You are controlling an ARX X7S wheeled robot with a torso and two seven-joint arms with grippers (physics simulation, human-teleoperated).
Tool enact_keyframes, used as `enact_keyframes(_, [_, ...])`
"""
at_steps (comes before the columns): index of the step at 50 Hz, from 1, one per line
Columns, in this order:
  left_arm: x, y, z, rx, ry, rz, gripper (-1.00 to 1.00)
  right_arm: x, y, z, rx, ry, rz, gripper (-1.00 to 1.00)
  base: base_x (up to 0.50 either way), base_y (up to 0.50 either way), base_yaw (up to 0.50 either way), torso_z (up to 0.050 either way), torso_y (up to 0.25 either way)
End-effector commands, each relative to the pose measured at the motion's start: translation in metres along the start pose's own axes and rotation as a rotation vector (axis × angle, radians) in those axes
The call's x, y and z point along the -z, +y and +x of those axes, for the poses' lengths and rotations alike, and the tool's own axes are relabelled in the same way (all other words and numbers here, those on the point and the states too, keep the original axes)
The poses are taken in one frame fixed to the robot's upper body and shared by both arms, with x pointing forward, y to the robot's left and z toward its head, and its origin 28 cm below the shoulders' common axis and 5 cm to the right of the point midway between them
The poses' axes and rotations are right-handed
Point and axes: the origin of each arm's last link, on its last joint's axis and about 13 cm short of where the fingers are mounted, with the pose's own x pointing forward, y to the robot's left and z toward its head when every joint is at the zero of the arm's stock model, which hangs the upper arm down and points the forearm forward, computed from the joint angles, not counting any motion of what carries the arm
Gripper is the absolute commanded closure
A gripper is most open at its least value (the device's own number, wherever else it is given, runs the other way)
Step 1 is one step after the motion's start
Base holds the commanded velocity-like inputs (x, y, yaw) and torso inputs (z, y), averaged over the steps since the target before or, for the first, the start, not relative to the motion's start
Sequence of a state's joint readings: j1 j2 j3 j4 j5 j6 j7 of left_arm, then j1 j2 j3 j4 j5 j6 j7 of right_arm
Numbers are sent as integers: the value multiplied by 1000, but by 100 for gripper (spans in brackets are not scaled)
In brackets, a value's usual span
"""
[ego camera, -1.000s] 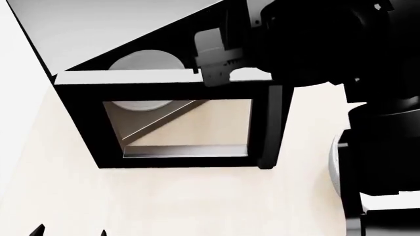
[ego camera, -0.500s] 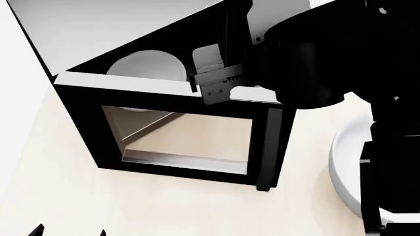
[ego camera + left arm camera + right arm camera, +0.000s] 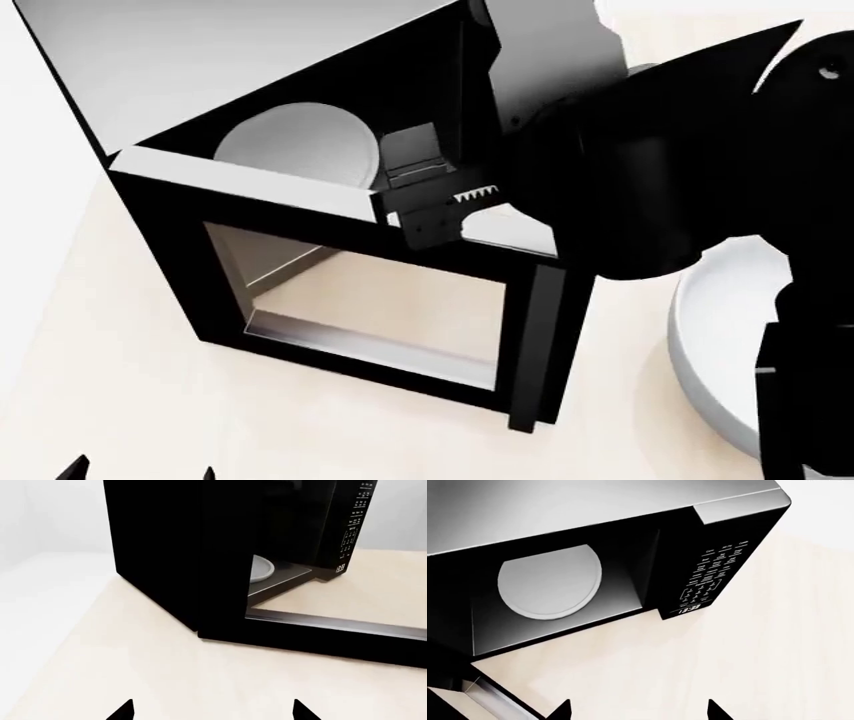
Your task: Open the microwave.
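Microwave (image 3: pixel 627 515) door (image 3: pixel 360 300) is swung partly open on counter (image 3: pixel 160 420). Turntable (image 3: pixel 550 582) is exposed. Right end effector (image 3: pixel 434 205) is at door's top edge, grip cannot be told. Left end effector (image 3: pixel 213 711) is spread apart.

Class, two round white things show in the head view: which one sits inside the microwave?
The flat turntable, framed by the dark walls of the microwave behind its open door. The bowl rests outside on the table, at the microwave's right.
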State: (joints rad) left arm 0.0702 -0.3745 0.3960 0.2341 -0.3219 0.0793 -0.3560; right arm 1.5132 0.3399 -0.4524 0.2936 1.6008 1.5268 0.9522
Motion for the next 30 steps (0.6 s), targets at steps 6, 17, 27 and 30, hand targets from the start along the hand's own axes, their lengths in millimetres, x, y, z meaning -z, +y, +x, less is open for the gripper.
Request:
enact_keyframes(6, [1, 0, 0, 1, 2, 0, -100, 17, 12, -2, -105, 42, -7, -100, 0, 0, 0, 0, -4])
enact_keyframes(17, [0, 0, -1, -1, 0, 0, -100, 23, 18, -11, -139, 36, -7, -100, 0, 0, 0, 0, -3])
enact_keyframes(27, [0, 0, -1, 0, 0, 2, -100, 28, 22, -14, -155, 38, -14, -100, 0, 0, 0, -2, -2])
enact_keyframes(30, [-1, -1, -1, 1, 0, 3, -100, 28, 23, -16, -160, 36, -16, -100, 0, 0, 0, 0, -4])
